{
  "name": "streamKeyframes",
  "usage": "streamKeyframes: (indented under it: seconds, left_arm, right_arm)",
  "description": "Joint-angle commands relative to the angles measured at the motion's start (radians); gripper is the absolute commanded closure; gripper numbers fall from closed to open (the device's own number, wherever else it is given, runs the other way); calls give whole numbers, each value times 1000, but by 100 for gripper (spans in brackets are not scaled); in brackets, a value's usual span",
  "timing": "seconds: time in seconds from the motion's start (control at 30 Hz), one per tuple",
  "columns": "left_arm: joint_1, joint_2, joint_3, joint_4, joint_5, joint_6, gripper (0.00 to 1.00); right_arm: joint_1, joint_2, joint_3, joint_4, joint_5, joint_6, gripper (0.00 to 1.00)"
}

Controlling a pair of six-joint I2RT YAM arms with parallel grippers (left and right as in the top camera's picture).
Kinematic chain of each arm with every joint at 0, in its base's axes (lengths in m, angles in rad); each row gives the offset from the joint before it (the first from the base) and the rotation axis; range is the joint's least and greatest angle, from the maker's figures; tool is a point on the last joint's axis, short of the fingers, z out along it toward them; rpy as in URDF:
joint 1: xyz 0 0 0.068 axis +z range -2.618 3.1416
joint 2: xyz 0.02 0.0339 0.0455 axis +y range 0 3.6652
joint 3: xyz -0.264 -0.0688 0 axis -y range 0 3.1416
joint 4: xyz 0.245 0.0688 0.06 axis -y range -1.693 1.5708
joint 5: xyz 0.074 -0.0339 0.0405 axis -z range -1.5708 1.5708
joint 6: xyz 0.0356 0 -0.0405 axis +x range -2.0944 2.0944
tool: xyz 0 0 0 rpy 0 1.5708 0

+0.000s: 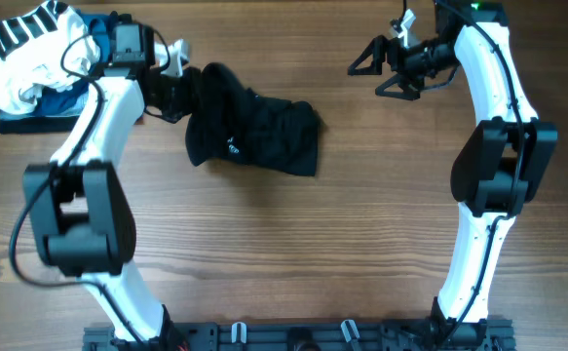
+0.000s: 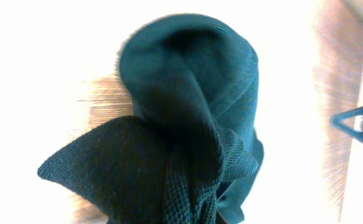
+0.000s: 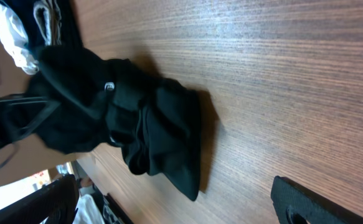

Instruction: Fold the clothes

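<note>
A black knit garment (image 1: 254, 132) lies bunched on the wooden table left of centre. My left gripper (image 1: 178, 86) is at its upper left edge and is shut on a fold of it; the left wrist view is filled with the dark fabric (image 2: 187, 124), and the fingers are hidden. My right gripper (image 1: 369, 68) is open and empty at the far right, well apart from the garment. The right wrist view shows the garment (image 3: 137, 124) across the table and two black fingertips (image 3: 312, 202).
A pile of other clothes (image 1: 30, 58), white, striped and blue, sits at the far left corner behind my left arm. The wooden table (image 1: 361, 224) stretches in front of and to the right of the garment.
</note>
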Motion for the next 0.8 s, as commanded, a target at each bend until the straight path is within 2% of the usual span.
streamKeyframes:
  seconds: [0.0, 0.17, 0.43, 0.77]
  left_arm:
    - [6, -116, 6, -19, -60, -28, 96]
    - [-13, -120, 6, -98, -147, -27, 96]
    - [-126, -113, 6, -98, -351, -47, 96]
    - [-296, -5, 6, -82, -372, -80, 96]
  right_arm:
    - [0, -16, 23, -20, 7, -32, 0]
    - [3, -16, 23, -34, 6, -32, 0]
    - [17, -16, 23, -48, 7, -33, 0]
    - [31, -16, 23, -97, 49, -53, 0]
